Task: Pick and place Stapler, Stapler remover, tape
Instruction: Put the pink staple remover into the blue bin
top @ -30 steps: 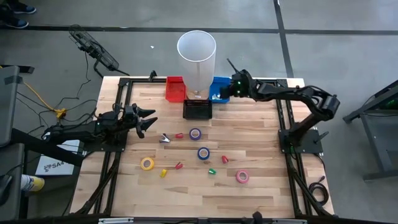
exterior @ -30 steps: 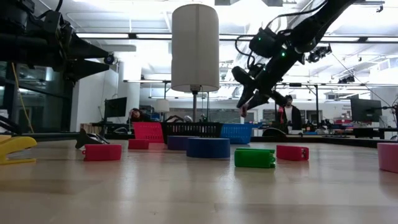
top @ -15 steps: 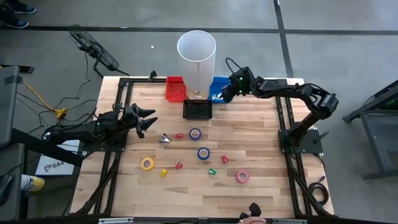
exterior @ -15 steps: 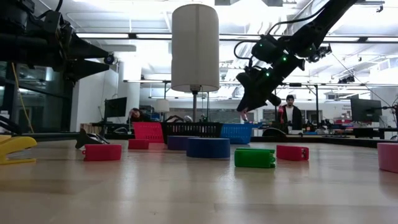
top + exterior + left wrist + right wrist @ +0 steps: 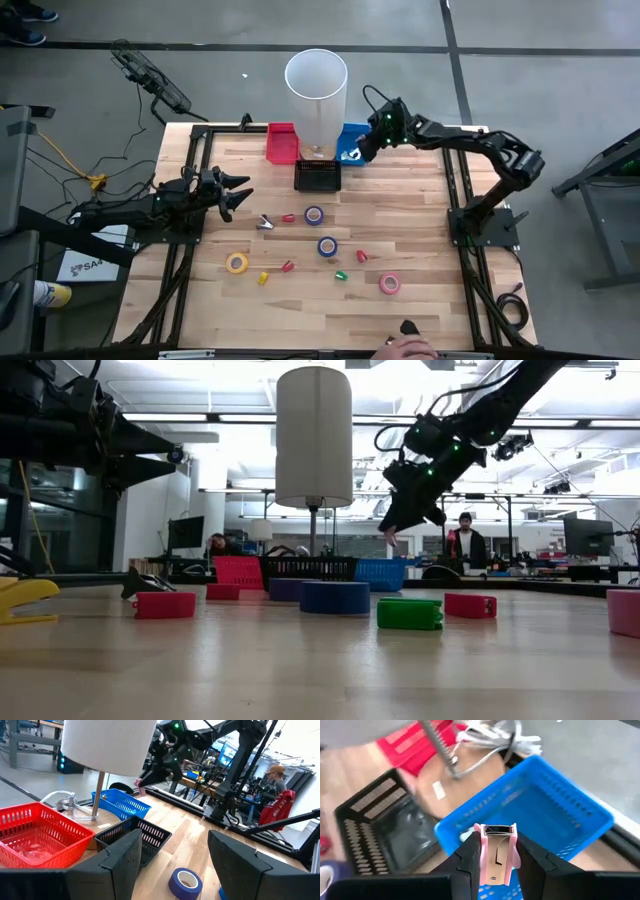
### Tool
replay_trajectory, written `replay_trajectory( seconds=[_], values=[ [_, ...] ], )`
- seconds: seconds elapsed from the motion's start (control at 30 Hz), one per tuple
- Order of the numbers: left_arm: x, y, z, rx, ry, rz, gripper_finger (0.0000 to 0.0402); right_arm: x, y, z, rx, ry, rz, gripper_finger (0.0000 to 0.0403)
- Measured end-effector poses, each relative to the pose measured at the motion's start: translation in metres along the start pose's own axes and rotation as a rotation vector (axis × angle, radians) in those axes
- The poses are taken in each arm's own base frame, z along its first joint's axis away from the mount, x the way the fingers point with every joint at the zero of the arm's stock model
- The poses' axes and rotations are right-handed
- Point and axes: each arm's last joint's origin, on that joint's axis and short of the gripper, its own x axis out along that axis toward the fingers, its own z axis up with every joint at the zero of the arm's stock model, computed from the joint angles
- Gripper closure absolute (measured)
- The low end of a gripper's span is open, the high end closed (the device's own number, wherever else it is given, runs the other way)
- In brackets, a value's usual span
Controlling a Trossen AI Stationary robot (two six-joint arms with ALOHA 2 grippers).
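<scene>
The right gripper (image 5: 496, 851) is clamped on a pink staple remover (image 5: 497, 854), held above the blue basket (image 5: 555, 815). The left gripper (image 5: 236, 195), fingers apart, waits well left of that basket. Tape rolls (image 5: 314, 215) lie on the table (image 5: 400, 200) in front of the basket.

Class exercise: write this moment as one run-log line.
right gripper: shut on pink staple remover, above blue basket | left gripper: open, waiting at table's left edge

Left gripper (image 5: 170, 857) fingers spread apart, nothing between. Ahead: blue tape roll (image 5: 184, 882), black basket (image 5: 134, 835), red basket (image 5: 37, 830), blue basket (image 5: 120, 805). Farther ahead, right gripper (image 5: 142, 781) pinching pink item above blue basket.
</scene>
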Motion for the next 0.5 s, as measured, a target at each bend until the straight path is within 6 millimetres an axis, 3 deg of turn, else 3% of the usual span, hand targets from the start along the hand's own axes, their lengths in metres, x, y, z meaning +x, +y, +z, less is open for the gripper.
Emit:
replay_trajectory(
  seconds=[0.23,0.5],
  values=[
    [0.000,0.000,0.000,0.000,0.001,-0.001,0.0176,0.022,-0.015,-0.003,0.155,0.096,0.026,0.0320],
    [0.000,0.000,0.000,0.000,0.001,-0.002,0.0176,0.021,-0.027,-0.002,0.285,0.101,0.029,0.0288]
  ],
)
